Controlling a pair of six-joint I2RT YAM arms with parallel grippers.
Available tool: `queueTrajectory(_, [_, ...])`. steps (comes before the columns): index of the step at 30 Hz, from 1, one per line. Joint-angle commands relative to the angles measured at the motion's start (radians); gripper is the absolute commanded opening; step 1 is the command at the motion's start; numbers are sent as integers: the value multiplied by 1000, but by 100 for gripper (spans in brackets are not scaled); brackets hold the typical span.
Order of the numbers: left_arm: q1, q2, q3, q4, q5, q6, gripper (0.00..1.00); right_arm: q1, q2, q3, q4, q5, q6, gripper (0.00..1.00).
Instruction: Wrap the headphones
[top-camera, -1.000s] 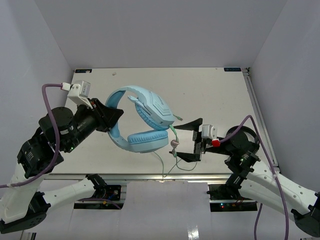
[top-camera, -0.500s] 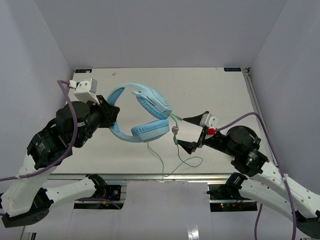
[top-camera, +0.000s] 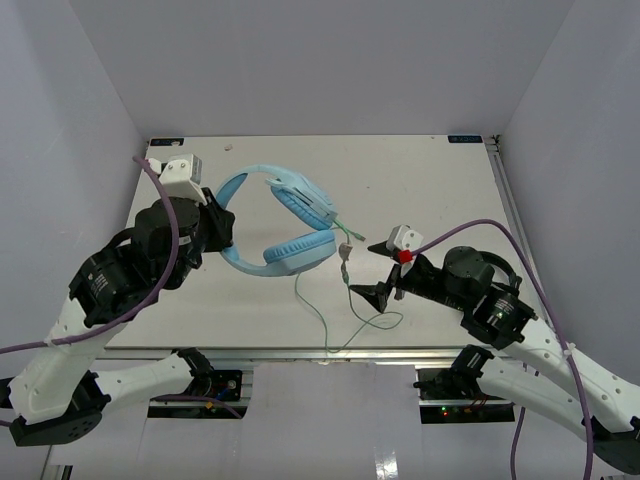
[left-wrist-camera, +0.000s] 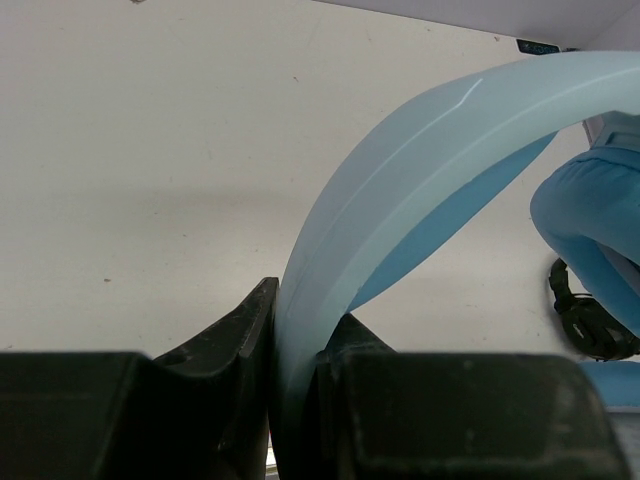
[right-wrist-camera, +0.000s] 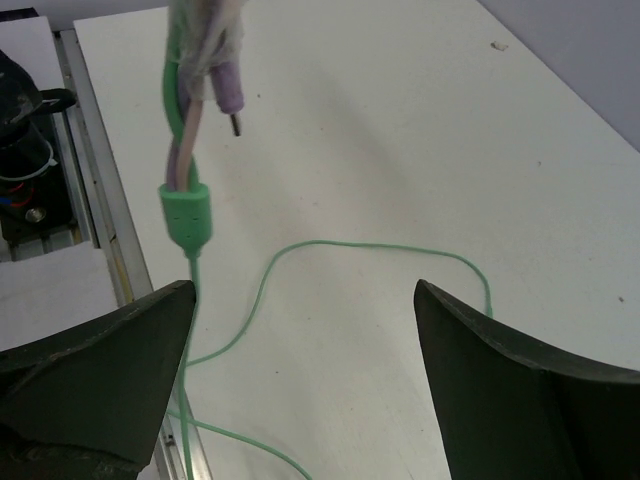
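Tabletop (top-camera: 430, 190) white beneath headphones (top-camera: 298, 251) (pale walls (top-camera: 300, 60) around)

The headband (left-wrist-camera: 400, 190) of the headphones (top-camera: 300, 205) was smooth pale blue plastic with a soft sheen, and its earcup padding (top-camera: 298, 252) looked like matt leatherette. The thin green cable (right-wrist-camera: 370, 245) looked rubbery and faintly glossy. The table (right-wrist-camera: 400, 120) was matt white, and the fingers (right-wrist-camera: 500, 390) of the right gripper (right-wrist-camera: 305, 300) were matt black plastic.

Green cable (right-wrist-camera: 186, 215) dangling just ahead of the spread right tool (top-camera: 361, 269), headphones (top-camera: 300, 250) raised mid-table, free room over far table (top-camera: 430, 180)
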Motion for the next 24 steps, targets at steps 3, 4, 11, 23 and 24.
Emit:
queueTrajectory(3, [-2, -13, 55, 34, -69, -44, 0, 2, 5, 63, -53, -52, 4, 96])
queueTrajectory(4, [-2, -11, 57, 31, -71, -44, 0, 2, 7, 65, -56, -59, 4, 96])
queueTrajectory(11, [-2, -31, 31, 69, -25, -46, 0, 2, 41, 63, -30, -113, -10, 96])
queueTrajectory(23, [-3, -99, 5, 171, 120, -78, 0, 2, 17, -134, 253, -127, -9, 94])
queueTrajectory(24, [-2, -104, 4, 174, 119, -79, 0, 2, 12, -165, 274, -135, 0, 87])
